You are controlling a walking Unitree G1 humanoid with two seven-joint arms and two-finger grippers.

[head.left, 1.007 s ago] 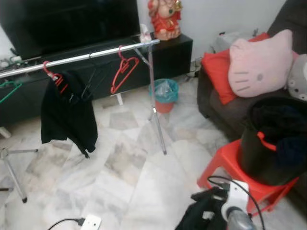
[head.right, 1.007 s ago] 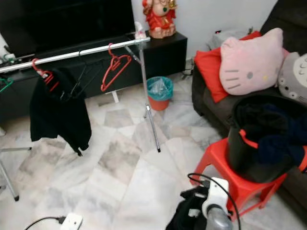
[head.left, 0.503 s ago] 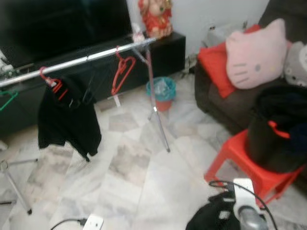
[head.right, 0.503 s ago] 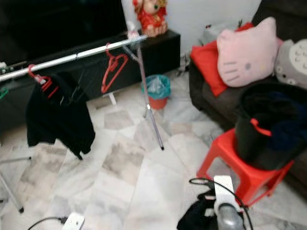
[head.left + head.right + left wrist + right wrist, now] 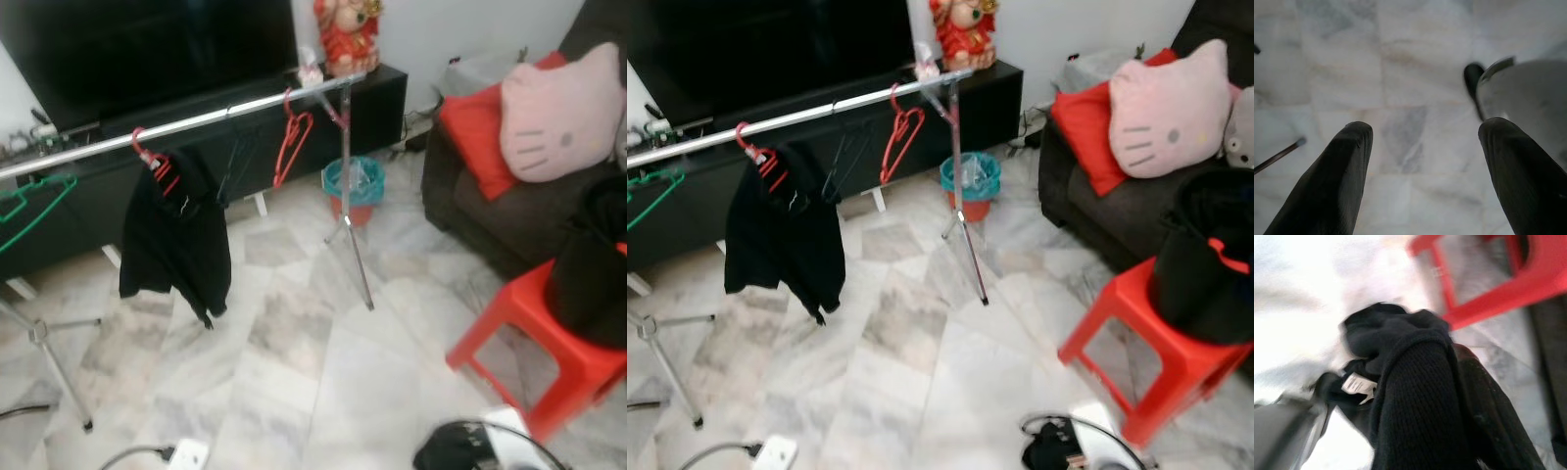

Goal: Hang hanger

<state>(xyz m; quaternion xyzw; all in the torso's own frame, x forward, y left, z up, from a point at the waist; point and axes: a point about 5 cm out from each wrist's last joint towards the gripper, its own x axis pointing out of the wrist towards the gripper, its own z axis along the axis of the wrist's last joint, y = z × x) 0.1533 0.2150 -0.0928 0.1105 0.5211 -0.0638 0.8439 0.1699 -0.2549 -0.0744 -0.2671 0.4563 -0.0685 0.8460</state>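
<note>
Three hangers hang on the silver rail (image 5: 196, 122) ahead of me: a red hanger (image 5: 292, 147) toward one o'clock near the upright pole (image 5: 355, 235), a second red one (image 5: 155, 168) at eleven carrying a black shirt (image 5: 176, 240), and a green hanger (image 5: 29, 201) far out at ten o'clock. Between the two red ones a thin dark hanger (image 5: 235, 166) dangles. Behind the rail runs a long black TV cabinet (image 5: 377, 103) with a red figurine (image 5: 345, 34) on top, and a teal bin (image 5: 356, 191) sits on the marble floor (image 5: 294, 372) just past the pole's foot. At three o'clock a red plastic stool (image 5: 549, 343) bears a black basket (image 5: 593, 284), with a dark sofa (image 5: 490, 220) behind it holding a red cushion (image 5: 475, 127) and a pink cat-face pillow (image 5: 563, 113). A white part of my left arm shows at seven o'clock.

My left gripper (image 5: 1422, 161) hangs over bare floor, fingers (image 5: 1332, 186) wide apart. My right gripper (image 5: 1425, 396) is low at five o'clock, draped in a black garment (image 5: 1400, 333) with a white label; I cannot tell how its fingers stand.
</note>
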